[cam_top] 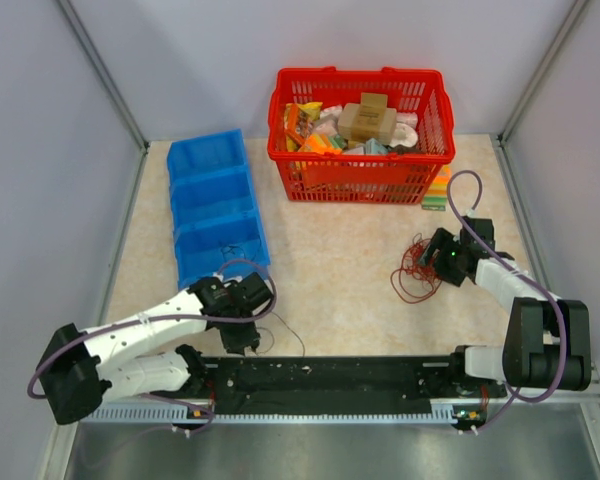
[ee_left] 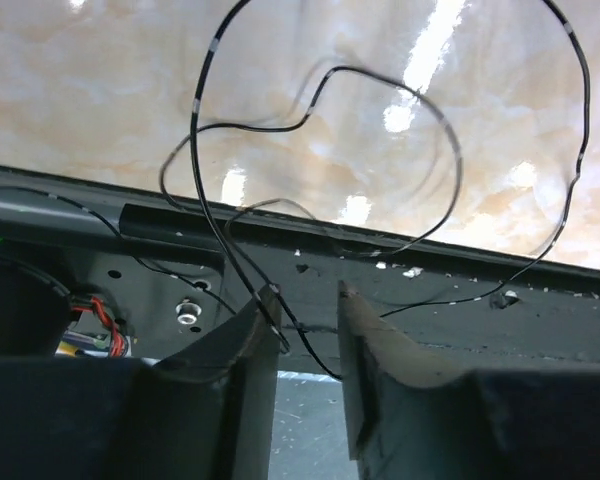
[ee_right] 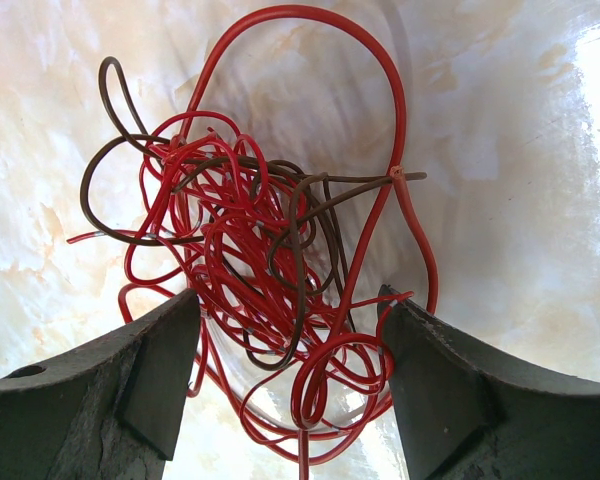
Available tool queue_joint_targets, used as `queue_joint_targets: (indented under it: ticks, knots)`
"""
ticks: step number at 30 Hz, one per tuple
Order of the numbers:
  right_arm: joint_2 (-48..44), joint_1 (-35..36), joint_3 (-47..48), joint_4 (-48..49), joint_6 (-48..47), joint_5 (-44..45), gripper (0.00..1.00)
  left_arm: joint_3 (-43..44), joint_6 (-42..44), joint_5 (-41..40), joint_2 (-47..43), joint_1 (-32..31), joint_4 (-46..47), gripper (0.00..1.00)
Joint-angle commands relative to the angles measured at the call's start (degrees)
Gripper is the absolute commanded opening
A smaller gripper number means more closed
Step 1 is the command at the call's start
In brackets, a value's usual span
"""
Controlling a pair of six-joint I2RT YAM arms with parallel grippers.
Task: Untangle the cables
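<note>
The cables point(cam_top: 415, 272) lie as a loose tangle of thin red and dark brown wires point(ee_right: 250, 230) on the marbled table, right of centre. My right gripper point(cam_top: 432, 252) is open and low over the tangle. In the right wrist view its fingers point(ee_right: 290, 300) straddle the near loops without closing on them. A separate thin black wire point(cam_top: 285, 335) lies in wide loops point(ee_left: 197, 110) near the front rail. My left gripper point(cam_top: 242, 342) points down at the rail's edge. Its jaws point(ee_left: 308, 300) stand apart, and the black wire runs along the left finger and crosses the gap.
A red basket point(cam_top: 360, 175) full of packets stands at the back centre, with a coloured sponge stack point(cam_top: 435, 190) at its right corner. Blue bins point(cam_top: 215, 200) sit at the back left. The black base rail point(cam_top: 330, 375) runs along the near edge.
</note>
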Motion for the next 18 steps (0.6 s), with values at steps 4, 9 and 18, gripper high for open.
queue_joint_targets:
  ticks: [4, 9, 18]
  knots:
    - [-0.9, 0.5, -1.1, 0.7, -0.7, -0.2, 0.71, 2.9, 4.8, -0.2, 3.4, 0.5, 7.5, 0.00]
    - [-0.9, 0.5, -1.1, 0.7, -0.7, -0.1, 0.71, 14.8, 21.8, 3.1, 1.4, 0.5, 16.5, 0.00]
    - [-0.1, 0.5, -0.8, 0.7, -0.6, -0.1, 0.71, 31.2, 42.9, 11.1, -0.1, 0.5, 41.3, 0.00]
